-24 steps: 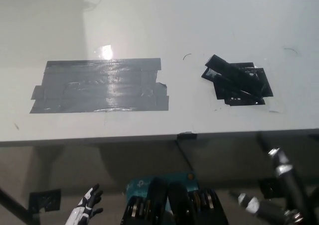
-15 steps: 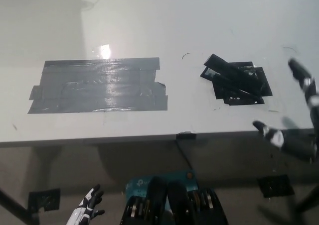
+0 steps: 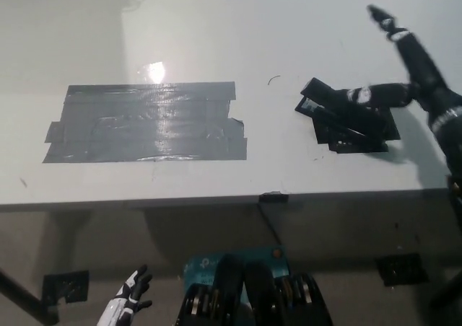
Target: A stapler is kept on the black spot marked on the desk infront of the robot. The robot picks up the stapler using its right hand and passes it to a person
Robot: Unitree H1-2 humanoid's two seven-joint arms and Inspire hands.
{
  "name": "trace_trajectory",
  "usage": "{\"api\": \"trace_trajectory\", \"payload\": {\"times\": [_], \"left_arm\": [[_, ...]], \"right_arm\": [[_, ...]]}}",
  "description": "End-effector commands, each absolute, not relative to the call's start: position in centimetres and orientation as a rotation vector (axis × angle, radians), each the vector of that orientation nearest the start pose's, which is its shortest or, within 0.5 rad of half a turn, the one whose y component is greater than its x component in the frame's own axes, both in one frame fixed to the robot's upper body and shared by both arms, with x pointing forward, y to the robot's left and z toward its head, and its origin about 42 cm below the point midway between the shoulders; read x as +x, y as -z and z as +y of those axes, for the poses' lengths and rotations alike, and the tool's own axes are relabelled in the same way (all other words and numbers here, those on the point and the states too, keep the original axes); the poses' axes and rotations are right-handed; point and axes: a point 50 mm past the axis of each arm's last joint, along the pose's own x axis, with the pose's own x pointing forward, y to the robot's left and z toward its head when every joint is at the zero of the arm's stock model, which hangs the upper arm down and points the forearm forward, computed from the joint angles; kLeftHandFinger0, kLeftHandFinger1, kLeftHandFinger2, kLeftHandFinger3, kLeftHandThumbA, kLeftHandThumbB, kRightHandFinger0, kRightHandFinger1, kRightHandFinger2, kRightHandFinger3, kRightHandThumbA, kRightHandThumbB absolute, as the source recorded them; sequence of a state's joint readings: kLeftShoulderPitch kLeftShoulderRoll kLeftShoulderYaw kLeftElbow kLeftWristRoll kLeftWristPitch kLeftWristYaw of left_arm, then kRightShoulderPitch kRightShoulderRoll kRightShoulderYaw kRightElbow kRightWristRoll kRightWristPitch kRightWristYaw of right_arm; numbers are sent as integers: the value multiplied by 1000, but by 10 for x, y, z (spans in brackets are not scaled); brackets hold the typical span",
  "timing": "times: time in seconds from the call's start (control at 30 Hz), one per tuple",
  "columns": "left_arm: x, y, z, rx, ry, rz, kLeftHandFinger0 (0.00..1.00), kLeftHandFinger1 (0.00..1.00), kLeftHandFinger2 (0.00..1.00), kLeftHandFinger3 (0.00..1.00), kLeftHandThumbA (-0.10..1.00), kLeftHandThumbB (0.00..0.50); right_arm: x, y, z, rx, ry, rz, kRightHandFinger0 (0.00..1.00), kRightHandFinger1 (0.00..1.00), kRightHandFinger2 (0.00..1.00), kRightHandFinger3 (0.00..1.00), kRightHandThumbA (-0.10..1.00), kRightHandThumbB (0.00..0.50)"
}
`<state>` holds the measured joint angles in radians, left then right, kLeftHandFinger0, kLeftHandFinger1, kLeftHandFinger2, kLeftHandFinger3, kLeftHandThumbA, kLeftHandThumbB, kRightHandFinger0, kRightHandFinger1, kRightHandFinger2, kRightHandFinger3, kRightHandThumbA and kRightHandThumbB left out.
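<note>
- One stapler [image 3: 339,113] is seen on the black spot [image 3: 375,128], near the desk [image 3: 216,52] right edge.
- Right hand [image 3: 404,73] is held open above it, fingers spread.
- Left hand [image 3: 128,297] is rested below the front edge, open.
- Risk judged: black-on-black contrast; a misplaced closure could push the stapler away.

Desk [image 3: 216,37] was white and glossy. Big tape patch [image 3: 148,122] was dark grey with shiny streaks. Marked spot [image 3: 361,128] was black, stapler [image 3: 328,109] on it black too. Right hand [image 3: 404,73] was black with silver-white bands, left hand [image 3: 128,301] white with black trim.
</note>
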<state>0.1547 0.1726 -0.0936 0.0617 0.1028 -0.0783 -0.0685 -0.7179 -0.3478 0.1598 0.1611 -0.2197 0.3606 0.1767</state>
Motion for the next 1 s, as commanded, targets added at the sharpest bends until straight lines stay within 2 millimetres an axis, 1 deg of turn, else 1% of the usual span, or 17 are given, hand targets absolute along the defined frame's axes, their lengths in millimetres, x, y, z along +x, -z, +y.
{"api": "trace_trajectory", "payload": {"times": [0.0, 0.13, 0.2, 0.27, 0.3, 0.37, 0.4, 0.47, 0.5, 0.53, 0.57, 0.6, 0.63, 0.73, 0.8, 0.87, 0.97], "left_arm": [[226, -56, 254, 299, 166, 101, 935, 1000, 1000, 1000, 975, 500], [227, -56, 253, 303, 164, 98, 930, 1000, 1000, 1000, 987, 500], [227, -56, 253, 296, 163, 99, 910, 1000, 1000, 1000, 980, 500], [229, -57, 252, 287, 162, 96, 898, 1000, 1000, 1000, 983, 500], [230, -57, 252, 281, 159, 94, 885, 1000, 1000, 1000, 995, 500], [231, -57, 252, 281, 156, 94, 882, 1000, 1000, 1000, 996, 500], [231, -57, 253, 284, 154, 93, 886, 1000, 1000, 1000, 996, 500], [231, -57, 254, 296, 149, 94, 885, 1000, 1000, 1000, 985, 500], [231, -58, 254, 303, 148, 95, 866, 1000, 1000, 1000, 983, 500], [229, -58, 255, 312, 147, 97, 863, 1000, 1000, 1000, 980, 500], [228, -58, 256, 319, 146, 99, 863, 1000, 1000, 1000, 972, 494], [228, -58, 257, 333, 142, 101, 859, 1000, 1000, 1000, 947, 475], [228, -58, 257, 335, 140, 100, 859, 1000, 1000, 1000, 935, 473], [228, -58, 256, 325, 131, 94, 846, 1000, 1000, 1000, 930, 474], [228, -57, 256, 314, 119, 92, 835, 1000, 1000, 1000, 936, 478], [229, -56, 257, 313, 110, 84, 825, 1000, 1000, 1000, 946, 469], [229, -55, 257, 312, 107, 82, 817, 1000, 1000, 997, 952, 483]], "right_arm": [[524, -327, -218, -748, -179, 2, 1000, 1000, 1000, 1000, 990, 289], [539, -324, -205, -793, -204, 46, 1000, 1000, 1000, 1000, 1000, 268], [545, -320, -200, -793, -203, 76, 1000, 1000, 1000, 1000, 1000, 287], [550, -318, -198, -802, -204, 92, 1000, 1000, 1000, 1000, 1000, 284], [553, -315, -196, -800, -201, 112, 1000, 1000, 1000, 1000, 1000, 302], [555, -314, -195, -801, -199, 123, 1000, 1000, 1000, 1000, 1000, 303], [557, -311, -194, -805, -201, 135, 1000, 1000, 1000, 1000, 1000, 313], [560, -305, -194, -802, -204, 162, 1000, 1000, 1000, 1000, 1000, 314], [561, -302, -195, -799, -204, 170, 1000, 1000, 1000, 1000, 1000, 313], [560, -298, -195, -793, -207, 181, 1000, 1000, 1000, 1000, 1000, 322], [560, -296, -196, -792, -209, 186, 1000, 1000, 1000, 1000, 1000, 329], [560, -293, -196, -791, -212, 192, 1000, 1000, 1000, 1000, 1000, 320], [559, -293, -196, -790, -213, 193, 1000, 1000, 1000, 1000, 1000, 320], [560, -292, -197, -794, -209, 199, 1000, 1000, 1000, 1000, 1000, 321], [561, -290, -198, -810, -207, 206, 1000, 1000, 1000, 1000, 1000, 302], [563, -285, -201, -835, -198, 216, 1000, 1000, 1000, 1000, 1000, 315], [564, -281, -205, -888, -196, 222, 1000, 1000, 1000, 1000, 1000, 306]]}}
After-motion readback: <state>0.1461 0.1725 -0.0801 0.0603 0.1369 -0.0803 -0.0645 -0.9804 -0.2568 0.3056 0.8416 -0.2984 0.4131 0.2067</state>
